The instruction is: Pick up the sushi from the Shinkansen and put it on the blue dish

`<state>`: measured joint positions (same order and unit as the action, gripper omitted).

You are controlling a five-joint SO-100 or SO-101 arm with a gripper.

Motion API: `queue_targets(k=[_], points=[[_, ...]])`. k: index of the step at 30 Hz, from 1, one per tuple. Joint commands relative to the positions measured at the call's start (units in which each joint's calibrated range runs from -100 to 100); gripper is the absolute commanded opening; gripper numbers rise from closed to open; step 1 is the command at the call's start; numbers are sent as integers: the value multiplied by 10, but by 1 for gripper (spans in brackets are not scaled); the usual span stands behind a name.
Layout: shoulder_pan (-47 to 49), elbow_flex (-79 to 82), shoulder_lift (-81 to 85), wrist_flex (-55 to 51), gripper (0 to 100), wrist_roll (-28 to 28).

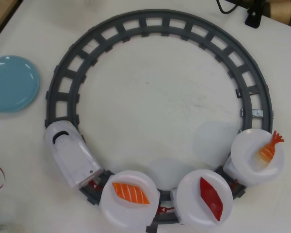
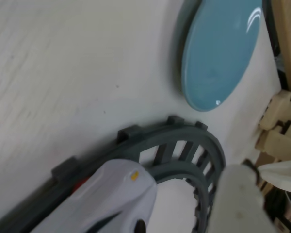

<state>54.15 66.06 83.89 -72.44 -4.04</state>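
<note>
In the overhead view the dark red sushi (image 1: 211, 198) lies on the round white plate of the middle car, at the bottom of the grey ring track (image 1: 160, 22). The white Shinkansen (image 1: 70, 155) stands at the lower left of the ring, nose up toward the blue dish (image 1: 12, 82), which is empty at the left edge. The wrist view shows the train's nose (image 2: 106, 199), a bend of track (image 2: 184, 145) and the blue dish (image 2: 218, 53). Both pale fingers of my gripper show, at the lower right. A small part of the arm is in the overhead view, at the left edge below the dish.
An orange striped salmon piece (image 1: 131, 192) rides the first car's plate and an orange shrimp piece (image 1: 269, 149) the last car's. A black clamp with a cable (image 1: 254, 14) sits at the top right. Wooden pieces (image 2: 281, 121) stand beyond the dish in the wrist view.
</note>
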Motion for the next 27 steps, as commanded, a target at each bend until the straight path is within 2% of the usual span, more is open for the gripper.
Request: queue_targets(k=[1,7,16,27], points=[[-6,-100,-108,5,17,2],[-11,-249,-269,-4,17,2],[-75,-477,-480,-107,17,16],[-126,-675,-624,-225,17,54]])
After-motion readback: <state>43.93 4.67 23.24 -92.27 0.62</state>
